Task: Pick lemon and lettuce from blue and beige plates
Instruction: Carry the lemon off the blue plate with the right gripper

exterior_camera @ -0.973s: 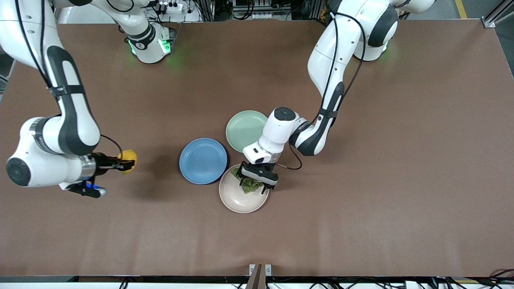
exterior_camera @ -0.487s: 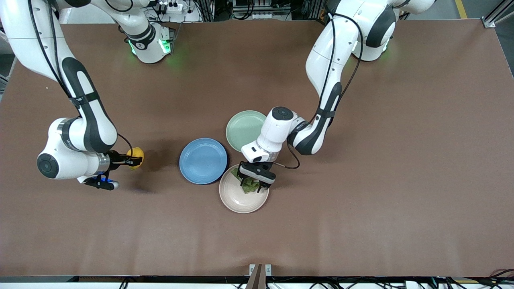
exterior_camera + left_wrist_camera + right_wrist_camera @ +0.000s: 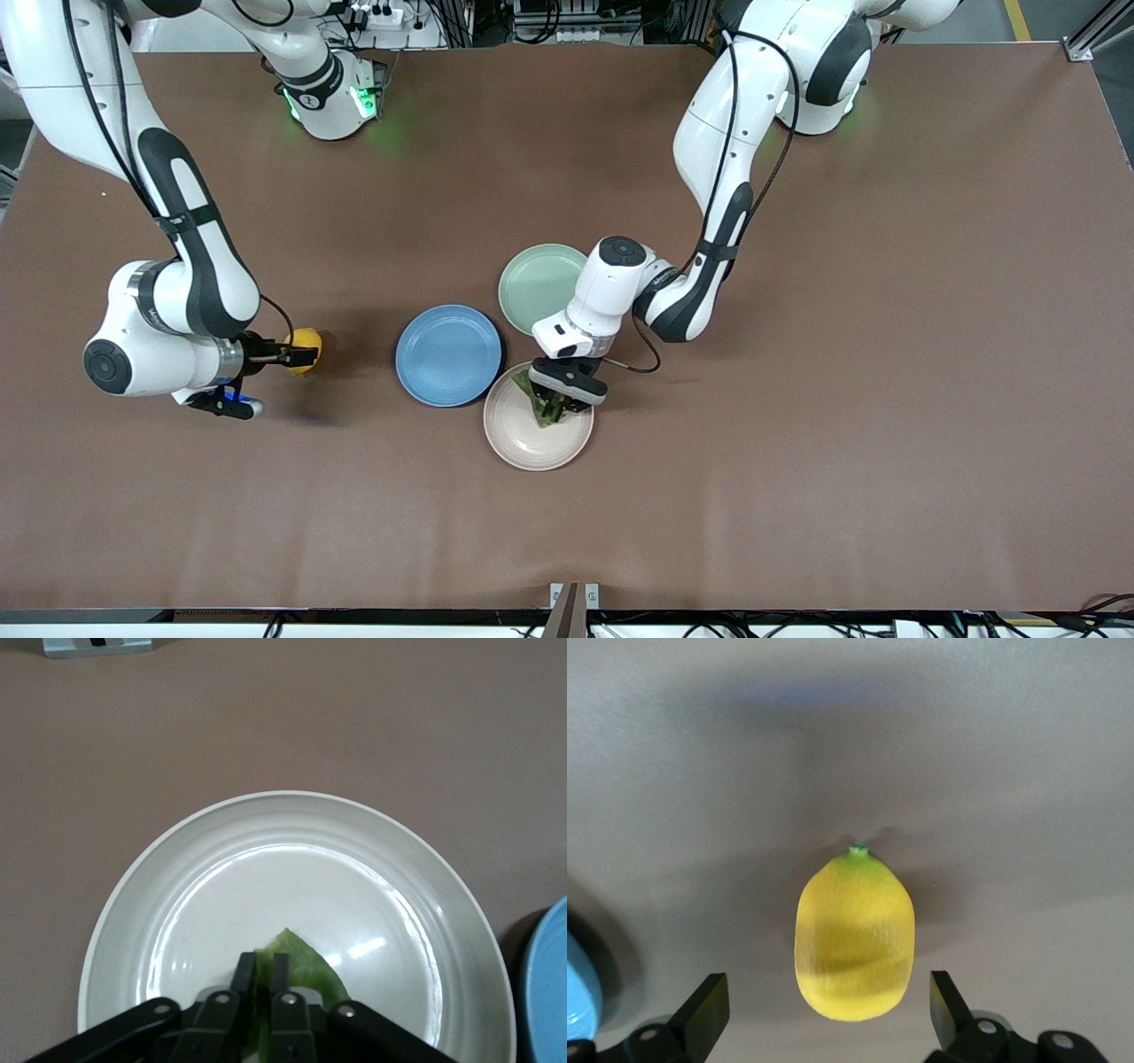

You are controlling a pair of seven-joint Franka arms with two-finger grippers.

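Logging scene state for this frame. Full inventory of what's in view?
lemon: 1, yellow, on the table toward the right arm's end, off the plates
lettuce: 1, green, on the beige plate
beige plate: 1, pale beige, nearest the front camera of the three plates
blue plate: 1, blue, empty, touching the beige plate
green plate: 1, mint green, empty, farthest from the camera
table: 1, brown
metal bracket: 1, grey, at the table's near edge
right gripper: 1, black fingers open on either side of the lemon
left gripper: 1, black fingers shut on the lettuce, over the beige plate
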